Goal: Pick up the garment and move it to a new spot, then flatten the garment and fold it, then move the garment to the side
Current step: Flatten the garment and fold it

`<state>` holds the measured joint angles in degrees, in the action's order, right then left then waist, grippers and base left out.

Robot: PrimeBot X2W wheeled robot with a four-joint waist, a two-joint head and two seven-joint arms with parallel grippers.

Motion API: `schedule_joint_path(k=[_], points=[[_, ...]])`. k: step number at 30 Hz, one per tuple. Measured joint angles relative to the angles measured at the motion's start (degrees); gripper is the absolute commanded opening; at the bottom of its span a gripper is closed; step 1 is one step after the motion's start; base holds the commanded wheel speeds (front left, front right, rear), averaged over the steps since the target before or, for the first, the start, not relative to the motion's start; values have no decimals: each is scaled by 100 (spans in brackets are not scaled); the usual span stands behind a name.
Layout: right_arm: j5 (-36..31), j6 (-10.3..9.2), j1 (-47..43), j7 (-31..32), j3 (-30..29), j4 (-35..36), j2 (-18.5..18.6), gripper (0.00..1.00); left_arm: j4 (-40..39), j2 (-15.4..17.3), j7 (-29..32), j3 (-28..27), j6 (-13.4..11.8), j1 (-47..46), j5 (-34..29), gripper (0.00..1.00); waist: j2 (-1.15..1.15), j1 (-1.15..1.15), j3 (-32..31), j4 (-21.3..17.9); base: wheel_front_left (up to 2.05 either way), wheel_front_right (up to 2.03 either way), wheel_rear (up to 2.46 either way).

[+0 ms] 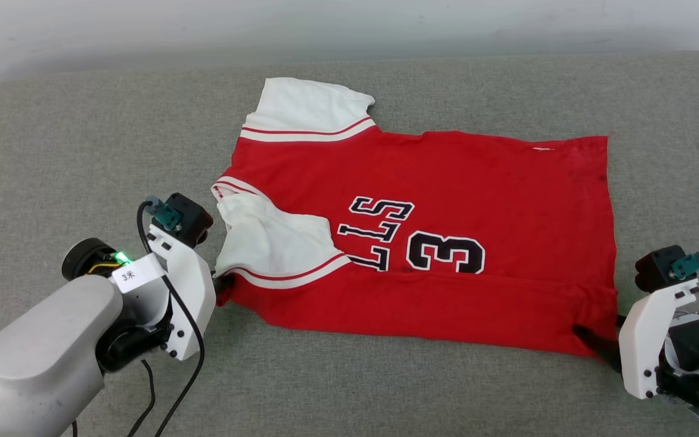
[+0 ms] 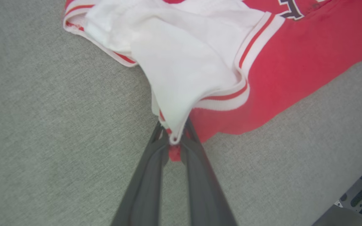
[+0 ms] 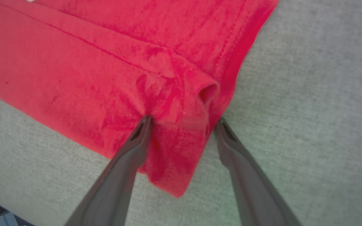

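The garment (image 1: 446, 182) lies flat at the middle of the grey cushion (image 1: 82, 152), one fold seemingly made; our left claw (image 2: 171, 141) pinches its sleeve, our right claw (image 3: 183, 121) gapes astride the hem corner, and we judge further folding and moving aside are left.

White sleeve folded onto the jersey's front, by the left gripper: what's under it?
The white sleeve lies folded onto the red jersey, its striped trim touching the black lettering. Anything printed beneath it is covered. The left gripper pinches its corner.
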<state>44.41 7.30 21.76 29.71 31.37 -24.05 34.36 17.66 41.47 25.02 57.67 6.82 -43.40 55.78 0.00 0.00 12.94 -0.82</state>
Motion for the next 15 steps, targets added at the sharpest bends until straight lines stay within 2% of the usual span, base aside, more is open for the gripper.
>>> schedule_joint_path(k=[1,2,3,8,15], points=[[5,-12,3,-38,27,-20,-12,100,1,3,-3,1,0,1,0,0,0,0,0,-5,0,0,0],[25,-23,9,-77,58,-33,-21,41,4,4,-16,2,-1,2,2,0,0,0,-6,-12,0,0,0],[52,-24,14,-148,86,-46,-22,0,11,9,-38,2,-3,9,16,0,0,0,-17,-24,0,0,0],[90,20,-18,-499,236,-36,-38,0,25,64,-138,-8,-26,196,114,0,0,0,-157,-91,0,0,0],[246,21,-260,-858,127,333,252,0,-299,401,-307,-41,-136,648,279,0,0,0,-493,-153,0,0,0]])
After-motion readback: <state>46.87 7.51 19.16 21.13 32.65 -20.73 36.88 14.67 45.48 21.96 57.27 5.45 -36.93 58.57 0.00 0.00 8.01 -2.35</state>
